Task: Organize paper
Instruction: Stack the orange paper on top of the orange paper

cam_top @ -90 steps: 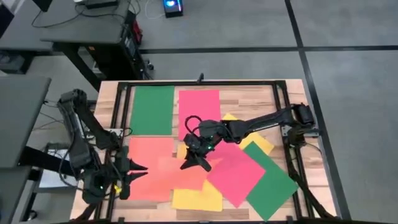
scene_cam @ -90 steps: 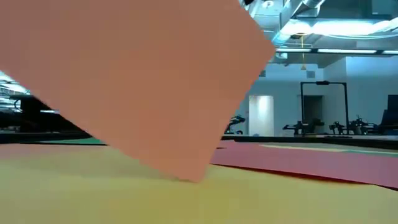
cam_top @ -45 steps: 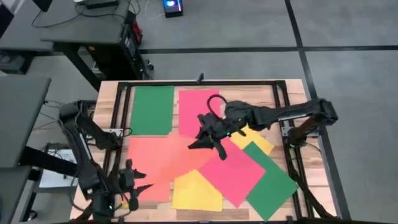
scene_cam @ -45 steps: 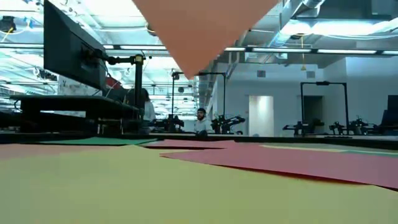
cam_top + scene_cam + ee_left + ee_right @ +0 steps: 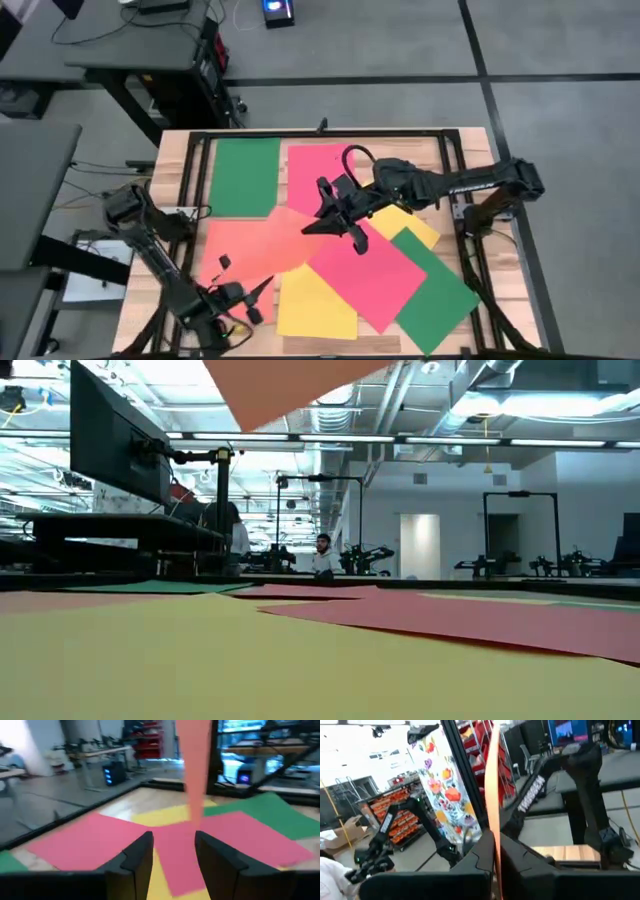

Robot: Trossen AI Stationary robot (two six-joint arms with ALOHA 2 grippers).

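Note:
My right gripper (image 5: 333, 217) is shut on an orange sheet of paper (image 5: 270, 245) above the table's middle. The sheet shows as a hanging corner in the low view (image 5: 290, 385) and edge-on in the left wrist view (image 5: 195, 770). Flat on the table lie a green sheet (image 5: 245, 177), a pink-red sheet (image 5: 318, 165), another orange sheet (image 5: 225, 240), a yellow sheet (image 5: 315, 305), a tilted pink-red sheet (image 5: 375, 272), a tilted green sheet (image 5: 437, 290) and a yellow sheet (image 5: 415, 226). My left gripper (image 5: 172, 855) stands open at the near left (image 5: 250, 298), touching nothing. My right gripper pinches the orange sheet between its two fingers at its edge (image 5: 493, 827), by the sheet's right-hand corner (image 5: 316, 222). It looks like one layer. The fingers come from the table's right, slanting down. The sheet stretches toward the near left, tilted and clear of the table.
A black frame (image 5: 320, 133) runs around the wooden table top. The flat sheets overlap one another on the near right half. Bare wood (image 5: 400, 160) shows at the far right. A person sits in the room beyond the table (image 5: 322, 555).
My right gripper has gone up and toward the far right with the orange sheet. The sheet's lower corner, which rested on the yellow sheet, has come off it and now hangs clear. My left gripper has drawn back toward the table's near edge.

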